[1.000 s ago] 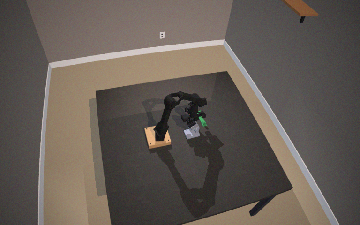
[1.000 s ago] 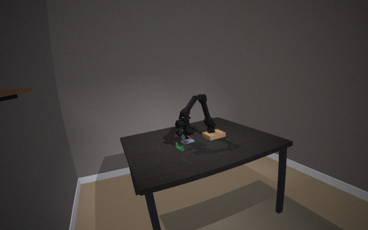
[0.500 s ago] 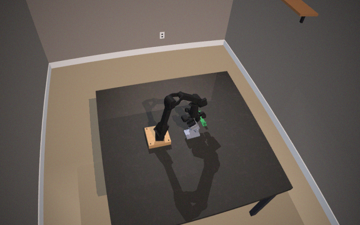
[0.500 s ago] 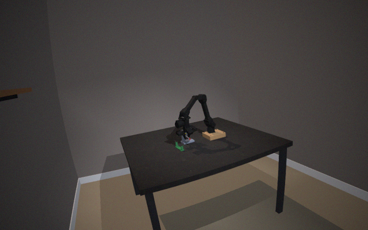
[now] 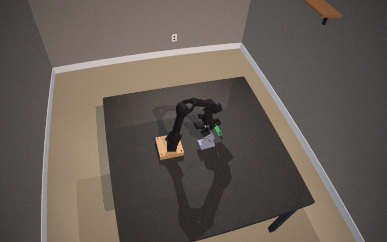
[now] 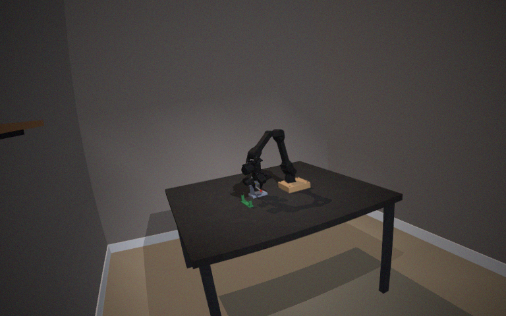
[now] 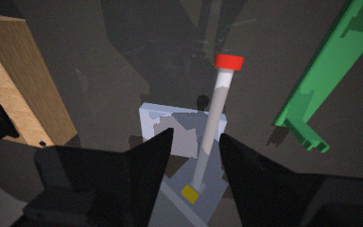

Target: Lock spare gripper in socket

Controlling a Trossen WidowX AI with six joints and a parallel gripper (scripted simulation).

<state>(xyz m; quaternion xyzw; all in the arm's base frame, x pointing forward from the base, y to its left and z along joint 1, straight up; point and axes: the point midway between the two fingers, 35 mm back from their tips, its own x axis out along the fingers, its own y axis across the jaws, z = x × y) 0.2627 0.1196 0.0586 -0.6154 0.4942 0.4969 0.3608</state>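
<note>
We see the hand [image 5: 208, 128] [image 6: 255, 187] [image 7: 196, 135] partly open, gripping nothing, fingers either side of the red-capped pin [image 6: 259, 189] [image 7: 213, 115]. Pin slants over the pale mount [image 5: 205, 143] [image 6: 257, 194] [image 7: 146, 124]; green cradle [image 5: 218, 130] [image 6: 246, 202] [image 7: 321, 71] nearby.

pin [image 7: 214, 120] rising between parted jaws, green bracket [image 5: 218, 130] [image 6: 246, 202] [image 7: 321, 71] beside
</note>
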